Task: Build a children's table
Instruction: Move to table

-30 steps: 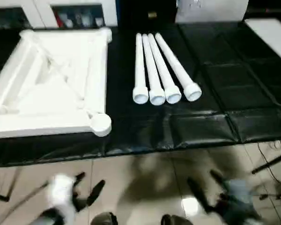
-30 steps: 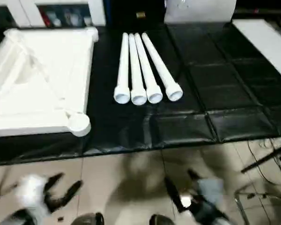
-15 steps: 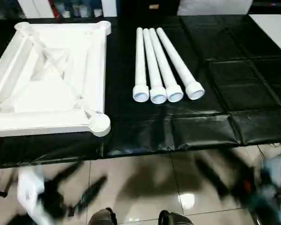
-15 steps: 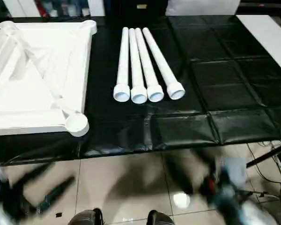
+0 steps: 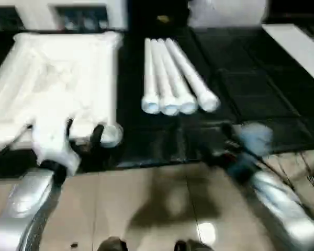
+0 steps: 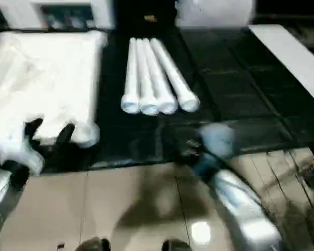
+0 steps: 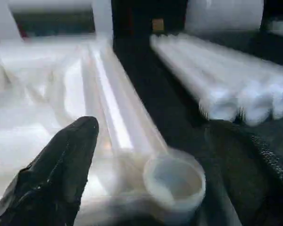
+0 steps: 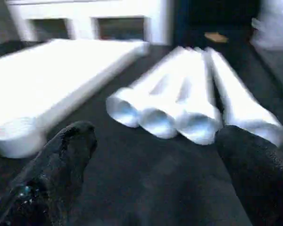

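With fingers spread and holding nothing, the left hand [image 5: 83, 137] hovers just before the near corner socket [image 7: 174, 181] of the white tabletop [image 5: 57, 83] lying underside-up on the black bench [image 5: 261, 89], while the right hand [image 8: 155, 165], fingers likewise apart, faces the open ends of four legs [image 5: 175, 78] lying side by side just beyond it.

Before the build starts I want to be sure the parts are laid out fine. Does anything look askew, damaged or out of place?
Nothing stands out. The table top lies flat, underside up, on the black work surface; the four legs lie side by side beside it, apart from it. Both grippers, left and right, are open and empty.
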